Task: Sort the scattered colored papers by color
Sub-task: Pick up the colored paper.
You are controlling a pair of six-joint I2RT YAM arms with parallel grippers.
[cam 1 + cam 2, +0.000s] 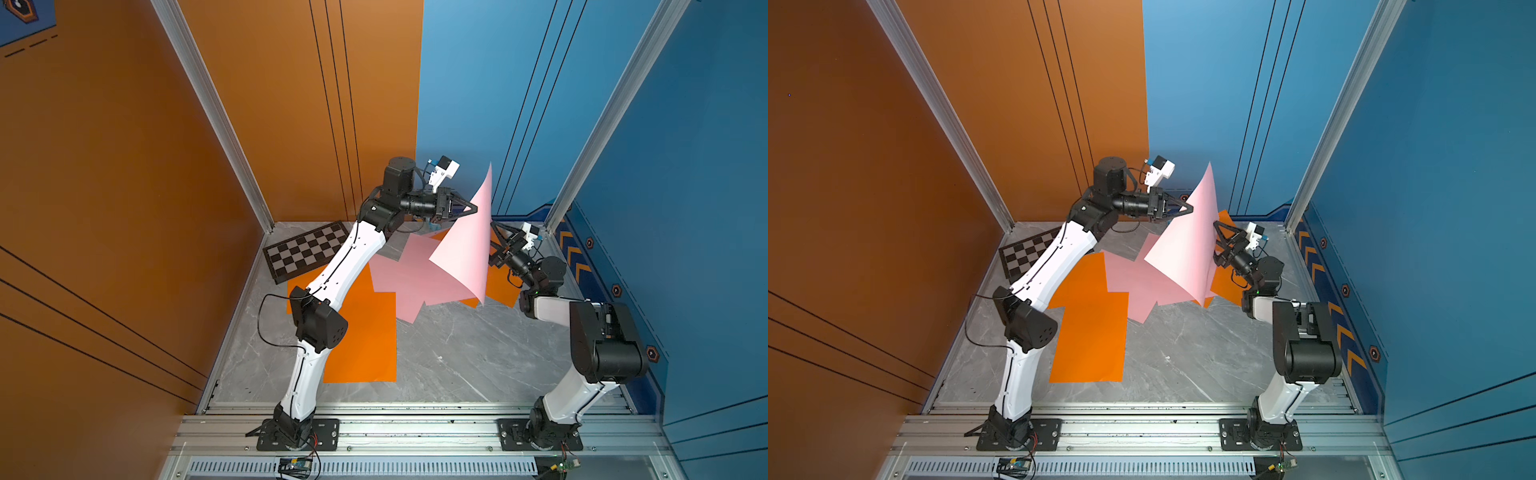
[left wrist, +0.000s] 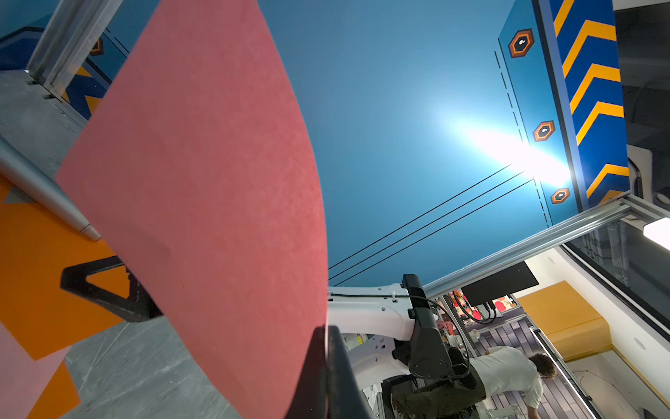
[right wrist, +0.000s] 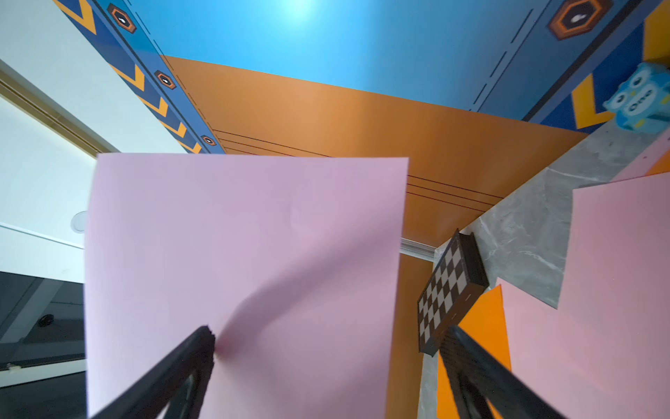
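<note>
Over table [image 1: 457,353], pink paper [image 1: 461,249] upright

No word, brand name or numeral is legible to me anywhere on the feed — only pictorial signs.

(a) Yellow chevrons [image 2: 598,72], stacked in a row on a dark-blue band [image 1: 1327,290] along the foot of the blue side wall [image 1: 1453,208]; they show in both top views and both wrist views.

(b) Hexagonal badges [image 1: 653,354], orange-rimmed with a dark centre and a small white mark, spaced along a dashed line beside the chevrons; I cannot make out the mark.

(c) A blue owl figure [image 3: 638,98], seen in the right wrist view, carries dark printed marks — blurred, not readable.
</note>
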